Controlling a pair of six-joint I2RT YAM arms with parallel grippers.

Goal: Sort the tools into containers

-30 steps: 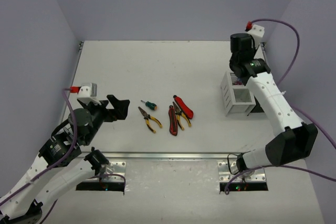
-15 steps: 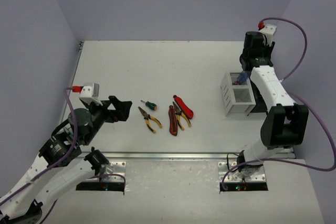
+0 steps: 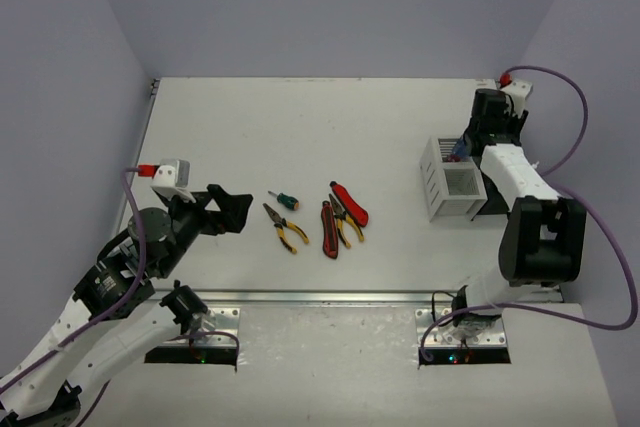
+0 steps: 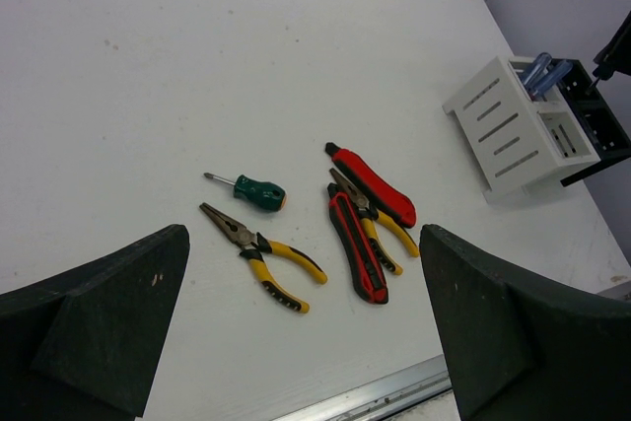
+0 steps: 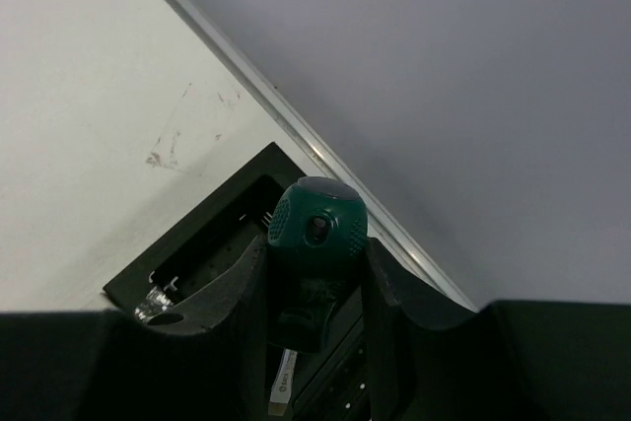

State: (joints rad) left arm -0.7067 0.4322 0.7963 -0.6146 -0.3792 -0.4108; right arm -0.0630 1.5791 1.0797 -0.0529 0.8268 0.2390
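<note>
Gripping: the right end effector [image 5: 315, 288] is clenching the held screwdriver [image 5: 317, 224], a green-handled one, with a finger pressing on each side of its handle.
Screwdriver axis: its length is running away from the wrist camera, with the handle butt facing the lens and the shaft pointing down past the fingers. The tip is showing below the handle.
Black bin: the black bin [image 5: 197, 239] is sitting straight below that end effector with its open mouth facing up, and the shaft is looking lined up with the opening.
White bin: the white bin [image 3: 450, 179] is standing just beside the black one, on the side toward the middle of the counter [image 3: 300, 127], and is holding blue handles [image 4: 542, 71].
Left end effector: the left end effector [image 3: 232, 209] is hovering released, with its fingers spread wide and nothing between them.
Loose tools: the loose screwdriver [image 4: 251, 191], pliers [image 4: 261, 253], second pliers [image 4: 378, 234], red cutter [image 4: 373, 184] and second cutter [image 4: 357, 258] are lying flat just ahead of the left end effector, their long axes mostly slanting across its opening.
Nearer arm: the left arm is sitting much closer to these, while the right is working well apart from them at the bins.
Next move: letting go is likely all the right arm needs, as the bin is waiting directly underneath.
</note>
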